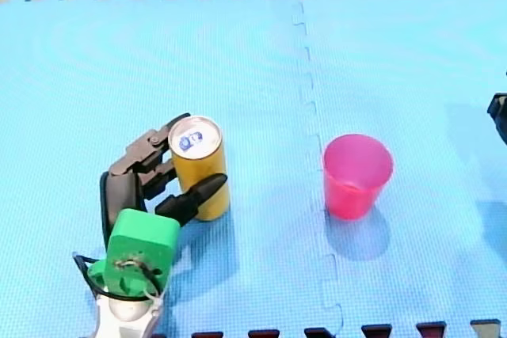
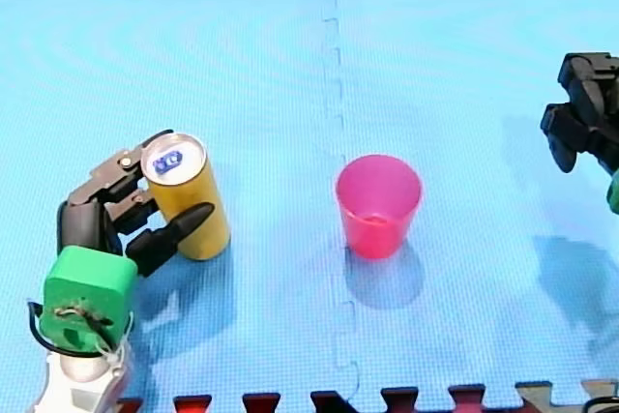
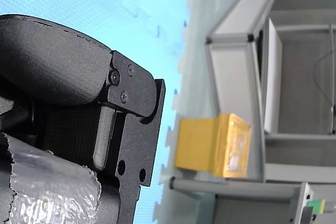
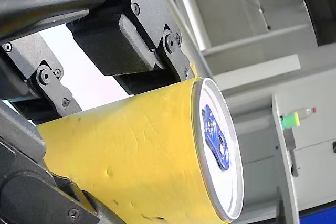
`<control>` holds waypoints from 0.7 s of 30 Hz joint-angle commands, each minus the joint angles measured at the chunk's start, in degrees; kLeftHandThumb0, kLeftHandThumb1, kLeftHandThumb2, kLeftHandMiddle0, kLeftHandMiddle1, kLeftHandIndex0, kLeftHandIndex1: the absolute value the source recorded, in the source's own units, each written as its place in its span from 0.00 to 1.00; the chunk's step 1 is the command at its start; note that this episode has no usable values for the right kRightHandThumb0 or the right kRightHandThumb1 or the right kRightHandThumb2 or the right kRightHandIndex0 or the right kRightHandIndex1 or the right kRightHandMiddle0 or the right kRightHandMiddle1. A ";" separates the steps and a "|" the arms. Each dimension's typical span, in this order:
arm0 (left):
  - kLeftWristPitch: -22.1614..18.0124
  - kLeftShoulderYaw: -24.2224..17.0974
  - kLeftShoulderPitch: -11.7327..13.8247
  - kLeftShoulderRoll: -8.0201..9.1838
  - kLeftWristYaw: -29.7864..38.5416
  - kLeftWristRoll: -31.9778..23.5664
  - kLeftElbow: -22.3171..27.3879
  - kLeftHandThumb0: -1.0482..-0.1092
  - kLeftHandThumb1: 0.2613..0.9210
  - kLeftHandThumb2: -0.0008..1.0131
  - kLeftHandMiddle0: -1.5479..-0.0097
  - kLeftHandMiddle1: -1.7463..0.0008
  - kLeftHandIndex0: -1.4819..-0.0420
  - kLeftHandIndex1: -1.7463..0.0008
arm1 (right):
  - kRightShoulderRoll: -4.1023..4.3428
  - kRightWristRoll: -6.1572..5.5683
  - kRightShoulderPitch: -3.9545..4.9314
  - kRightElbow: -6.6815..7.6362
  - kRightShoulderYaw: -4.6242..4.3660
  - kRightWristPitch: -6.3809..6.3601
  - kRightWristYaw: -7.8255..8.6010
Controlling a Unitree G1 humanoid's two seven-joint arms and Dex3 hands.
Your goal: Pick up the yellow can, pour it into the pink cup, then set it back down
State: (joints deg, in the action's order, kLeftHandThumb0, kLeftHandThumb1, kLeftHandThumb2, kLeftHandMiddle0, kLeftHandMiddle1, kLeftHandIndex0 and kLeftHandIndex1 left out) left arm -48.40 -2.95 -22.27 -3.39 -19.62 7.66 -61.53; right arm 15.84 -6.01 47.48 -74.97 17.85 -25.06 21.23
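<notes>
Fingers (image 1: 146,152) of the robot's black left hand (image 1: 150,184) wrap the cylindrical yellow metal can (image 1: 198,168) at the lower left. Two lie against its far side and the thumb presses across its near side, so the hand is closed on the can. A green block (image 1: 142,243) sits on the wrist behind them. The can stands upright on the blue foam mat (image 1: 380,61). The second wrist view shows its silver lid (image 4: 218,145) with a blue marking, and the same black fingers (image 4: 121,45) against the yellow wall. Right of the can runs the jigsaw seam (image 1: 310,100) between two mat tiles. Just past it the pink plastic cup (image 1: 356,176) stands upright, mouth open upward, well apart from the can. At the far right edge the right hand (image 2: 585,108) hangs above the mat, holding nothing. Whether it is open or closed cannot be told.
</notes>
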 commanded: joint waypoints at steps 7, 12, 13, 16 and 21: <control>-0.87 -0.27 -0.76 -0.20 0.82 -0.66 -1.84 0.74 0.80 0.00 0.17 1.00 0.20 1.00 | 0.82 0.73 0.29 0.21 -0.77 0.23 -0.21; -0.75 -0.20 -1.04 -0.27 0.28 -0.45 -2.27 0.75 0.80 0.00 0.17 1.00 0.20 1.00 | 0.81 0.80 0.42 0.26 -0.96 0.33 -0.39; -0.67 -0.15 -1.09 -0.28 0.03 -0.31 -2.45 0.75 0.80 0.00 0.17 1.00 0.20 1.00 | 0.83 0.80 0.43 0.26 -0.99 0.39 -0.38; 0.29 0.23 -1.19 -0.29 -0.94 0.47 -3.43 0.75 0.80 0.00 0.17 1.00 0.20 1.00 | 0.90 0.85 0.40 0.27 -1.10 0.45 -0.40; -0.62 -0.09 -1.32 -0.36 1.62 -0.70 -5.32 0.75 0.80 0.00 0.19 1.00 0.26 1.00 | 0.95 1.15 0.37 0.31 -1.43 0.40 -0.74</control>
State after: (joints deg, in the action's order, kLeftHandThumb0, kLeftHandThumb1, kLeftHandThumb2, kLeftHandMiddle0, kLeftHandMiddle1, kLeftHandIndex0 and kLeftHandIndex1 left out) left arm -49.46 -3.02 -24.12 -3.74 -19.00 6.96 -65.89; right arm 16.42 -5.00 47.71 -74.81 16.55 -24.82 20.58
